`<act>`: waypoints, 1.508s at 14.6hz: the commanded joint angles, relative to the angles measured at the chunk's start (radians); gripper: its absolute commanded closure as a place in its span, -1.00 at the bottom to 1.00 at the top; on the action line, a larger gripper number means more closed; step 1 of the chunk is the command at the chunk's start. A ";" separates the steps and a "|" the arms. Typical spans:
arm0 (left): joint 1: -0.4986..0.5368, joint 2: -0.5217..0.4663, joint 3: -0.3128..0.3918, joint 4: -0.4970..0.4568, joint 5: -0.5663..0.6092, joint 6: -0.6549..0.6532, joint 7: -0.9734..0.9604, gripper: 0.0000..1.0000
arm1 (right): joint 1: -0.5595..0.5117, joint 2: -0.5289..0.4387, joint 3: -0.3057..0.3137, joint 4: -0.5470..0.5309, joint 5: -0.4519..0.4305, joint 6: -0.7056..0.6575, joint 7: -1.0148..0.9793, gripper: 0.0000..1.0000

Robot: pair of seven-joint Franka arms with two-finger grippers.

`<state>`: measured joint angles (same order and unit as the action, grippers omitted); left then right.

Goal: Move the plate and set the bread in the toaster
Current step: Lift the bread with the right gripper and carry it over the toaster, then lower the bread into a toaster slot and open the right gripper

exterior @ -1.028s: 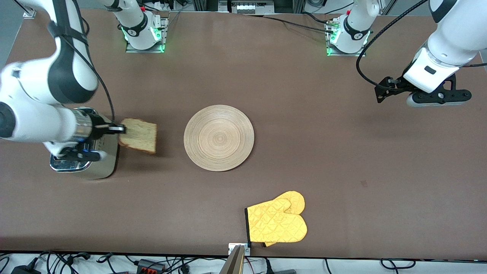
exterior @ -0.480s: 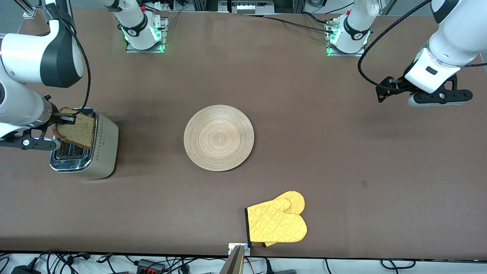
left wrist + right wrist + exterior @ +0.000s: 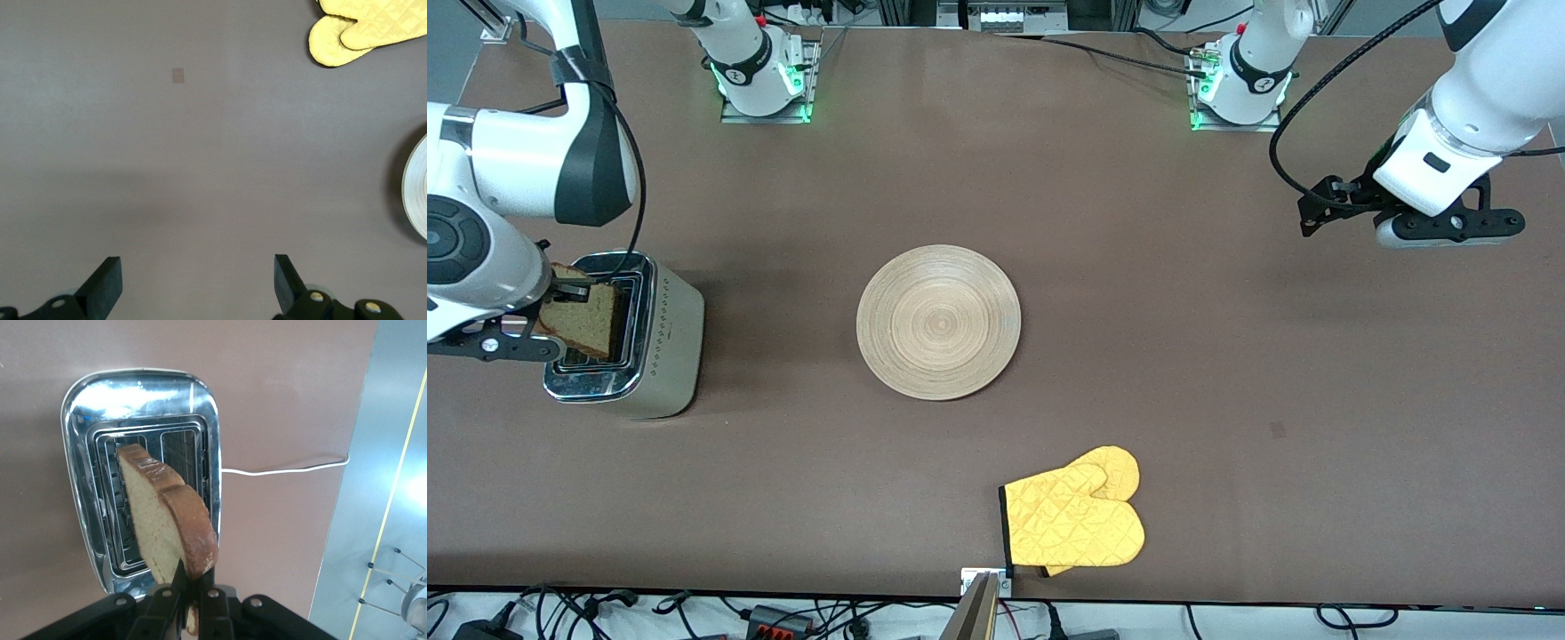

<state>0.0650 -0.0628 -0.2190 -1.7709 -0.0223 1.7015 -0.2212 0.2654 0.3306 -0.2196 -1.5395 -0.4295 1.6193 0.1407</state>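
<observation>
The bread (image 3: 587, 322) hangs on edge over the toaster (image 3: 660, 356), seemingly lined up with one of its dark slots, though whether its lower edge has entered is unclear. The right arm bends in from the table's edge, wrist turned down, and the right gripper (image 3: 190, 587) is pinched tight on the slice's crust. The plate (image 3: 938, 322) lies mid-table. The left gripper (image 3: 197, 283) waits, fingers (image 3: 107, 280) spread wide and empty, over bare table (image 3: 1227, 356) toward its own end.
</observation>
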 commanded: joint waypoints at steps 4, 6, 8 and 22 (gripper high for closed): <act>0.002 -0.011 0.003 0.018 -0.019 -0.046 -0.004 -1.00 | 0.005 -0.042 0.003 -0.067 -0.014 0.024 0.002 1.00; 0.002 -0.011 0.007 0.018 -0.019 -0.062 -0.004 -1.00 | 0.003 -0.042 0.003 -0.073 -0.014 0.031 0.002 1.00; 0.004 -0.011 0.010 0.018 -0.019 -0.063 -0.004 -1.00 | 0.000 -0.035 0.003 -0.079 -0.012 0.050 0.002 1.00; 0.002 -0.006 0.009 0.019 -0.019 -0.059 -0.004 -1.00 | -0.008 -0.061 -0.001 -0.041 0.216 0.111 -0.012 -1.00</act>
<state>0.0659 -0.0629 -0.2107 -1.7624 -0.0223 1.6581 -0.2229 0.2651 0.2832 -0.2197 -1.6303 -0.2778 1.7703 0.1438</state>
